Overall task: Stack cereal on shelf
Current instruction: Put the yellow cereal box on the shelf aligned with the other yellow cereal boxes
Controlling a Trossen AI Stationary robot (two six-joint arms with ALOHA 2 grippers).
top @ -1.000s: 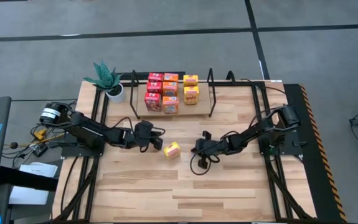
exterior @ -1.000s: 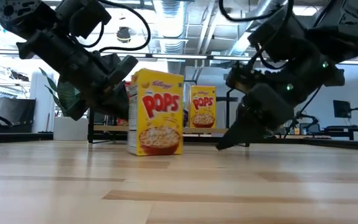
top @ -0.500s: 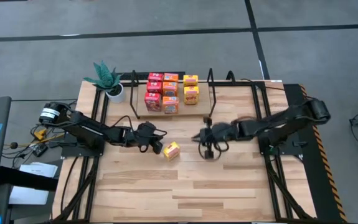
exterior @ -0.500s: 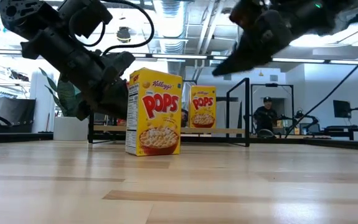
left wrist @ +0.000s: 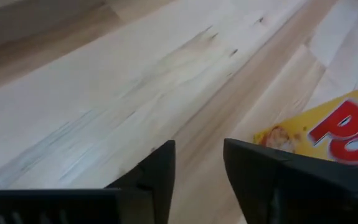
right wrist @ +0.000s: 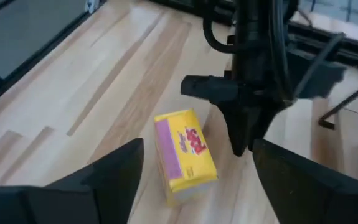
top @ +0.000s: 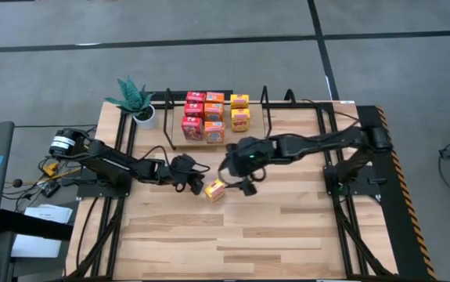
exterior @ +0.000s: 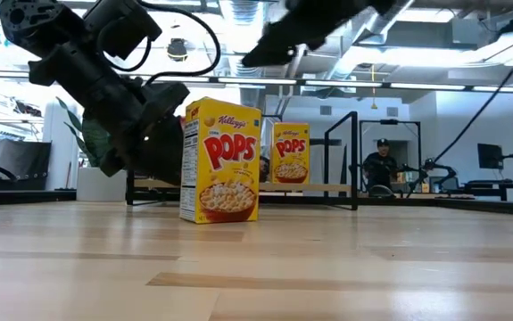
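Observation:
A yellow cereal box [top: 216, 189] [exterior: 225, 160] stands upright on its bottom on the wooden table. My left gripper [top: 199, 185] [left wrist: 197, 152] lies low at the box's left side, its fingers a little open with nothing between them. The box [left wrist: 328, 130] shows just past one finger. My right gripper [top: 240, 182] [right wrist: 198, 146] hangs wide open above the box [right wrist: 185, 155], clear of it. The shelf [top: 265, 117] at the table's far side holds several red, orange and yellow boxes [top: 213, 117] on its wooden base.
A white potted plant [top: 136, 98] stands left of the shelf. Black frame rails [top: 326, 157] run along both sides of the table. Bare wood [top: 232, 235] lies toward the near edge. A person [exterior: 381, 165] sits in the room behind.
My right gripper has risen from the table top and swung toward the table's left, from right of the yellow box to above it. The box has stayed standing in the same place.

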